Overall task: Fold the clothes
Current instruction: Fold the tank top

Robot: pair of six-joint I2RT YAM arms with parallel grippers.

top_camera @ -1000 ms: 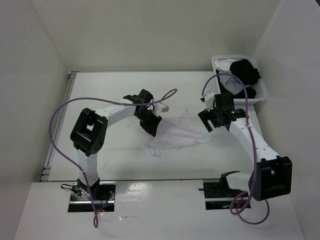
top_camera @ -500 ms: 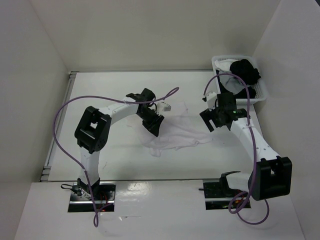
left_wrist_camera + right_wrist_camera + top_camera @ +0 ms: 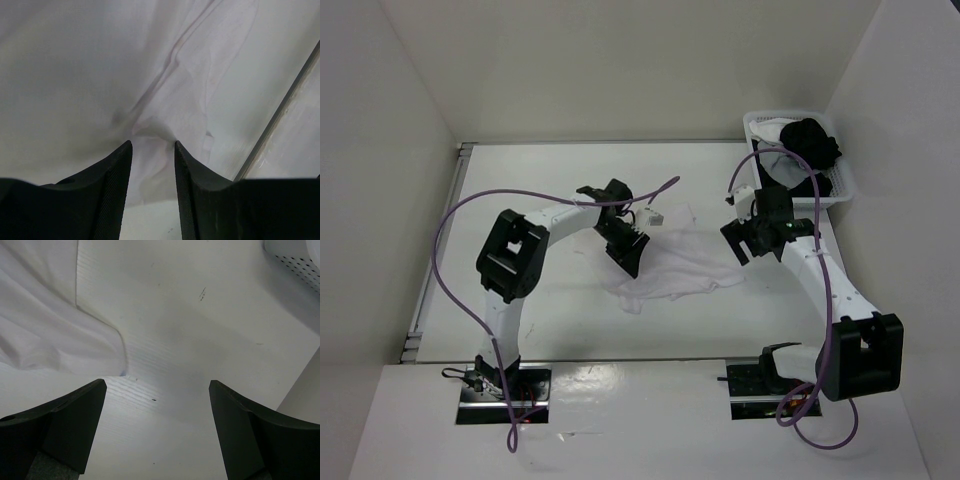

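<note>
Seen from above, the shirt [image 3: 685,262] lies mid-table [image 3: 540,180]. From it, bare surface runs open toward nine, ten and twelve o'clock as far as the walls [image 3: 380,200]. At two o'clock a basket [image 3: 847,185] heaped with dark and pale cloth fills the far right corner. The left gripper [image 3: 630,262] hovers just over the shirt's left part. The right gripper [image 3: 735,250] hangs just beside its three o'clock edge. A purple cable [image 3: 658,186] arcs across at eleven o'clock, seemingly above the surface.
</note>
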